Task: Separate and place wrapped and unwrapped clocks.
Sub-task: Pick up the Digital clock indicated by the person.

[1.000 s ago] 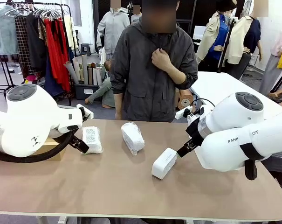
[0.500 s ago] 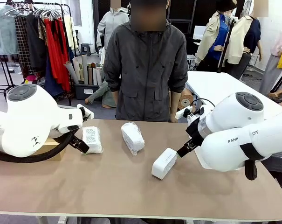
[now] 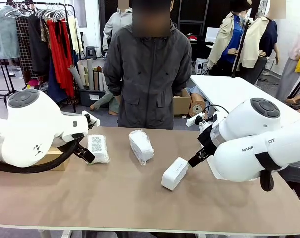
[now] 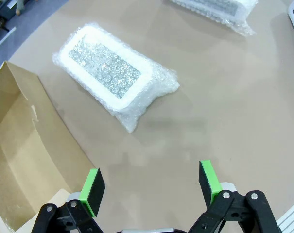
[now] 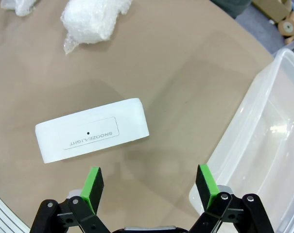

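Two claws gape wide, both empty: left gripper (image 4: 151,180) sits just short of the wrapped clock (image 4: 105,73), long axis diagonal; right gripper (image 5: 149,183) is nearest the bare clock (image 5: 91,136), lying crosswise.

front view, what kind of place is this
Likely a robot workspace set up in a clothing storeroom or studio: a row of hanging garments at the back, upright rolls of material on the floor beside them, and a work table in front.
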Robot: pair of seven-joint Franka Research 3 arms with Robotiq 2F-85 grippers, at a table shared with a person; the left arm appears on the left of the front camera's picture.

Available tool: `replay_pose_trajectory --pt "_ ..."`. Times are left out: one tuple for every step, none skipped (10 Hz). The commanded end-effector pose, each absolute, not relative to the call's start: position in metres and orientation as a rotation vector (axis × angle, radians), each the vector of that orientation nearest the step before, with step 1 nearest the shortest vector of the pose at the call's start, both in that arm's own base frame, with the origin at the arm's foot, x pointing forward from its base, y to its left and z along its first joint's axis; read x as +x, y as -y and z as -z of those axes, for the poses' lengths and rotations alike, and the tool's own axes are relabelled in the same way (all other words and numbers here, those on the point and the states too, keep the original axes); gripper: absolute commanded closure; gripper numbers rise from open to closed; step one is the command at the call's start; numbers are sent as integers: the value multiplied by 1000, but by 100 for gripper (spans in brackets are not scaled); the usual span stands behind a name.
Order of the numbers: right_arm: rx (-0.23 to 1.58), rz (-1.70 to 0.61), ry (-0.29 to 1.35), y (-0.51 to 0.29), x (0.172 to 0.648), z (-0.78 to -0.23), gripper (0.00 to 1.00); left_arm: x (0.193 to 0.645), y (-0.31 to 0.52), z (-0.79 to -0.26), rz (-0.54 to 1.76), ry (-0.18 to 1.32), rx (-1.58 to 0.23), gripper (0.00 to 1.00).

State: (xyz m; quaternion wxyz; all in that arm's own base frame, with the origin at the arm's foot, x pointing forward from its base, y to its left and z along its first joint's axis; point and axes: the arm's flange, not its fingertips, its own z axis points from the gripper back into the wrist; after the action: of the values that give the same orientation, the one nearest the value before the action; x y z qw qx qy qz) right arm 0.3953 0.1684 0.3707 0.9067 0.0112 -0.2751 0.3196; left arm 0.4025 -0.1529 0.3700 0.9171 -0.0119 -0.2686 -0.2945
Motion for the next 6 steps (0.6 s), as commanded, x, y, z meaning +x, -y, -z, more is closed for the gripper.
replay_pose_trajectory --pt "23 -659 568 -168 395 -371 0 403 152 -370 604 553 -25 0" --pt "23 -659 568 -168 395 -371 0 403 152 -370 604 553 -25 0" --pt "23 -659 568 -168 395 -371 0 403 152 -370 604 553 -25 0" --pt "23 -659 568 -168 395 -371 0 403 152 -370 604 553 -25 0" --pt "23 -659 568 -168 395 -371 0 403 152 -370 604 553 -25 0" --pt "23 -659 568 -168 395 -371 0 403 152 -370 604 553 -25 0"
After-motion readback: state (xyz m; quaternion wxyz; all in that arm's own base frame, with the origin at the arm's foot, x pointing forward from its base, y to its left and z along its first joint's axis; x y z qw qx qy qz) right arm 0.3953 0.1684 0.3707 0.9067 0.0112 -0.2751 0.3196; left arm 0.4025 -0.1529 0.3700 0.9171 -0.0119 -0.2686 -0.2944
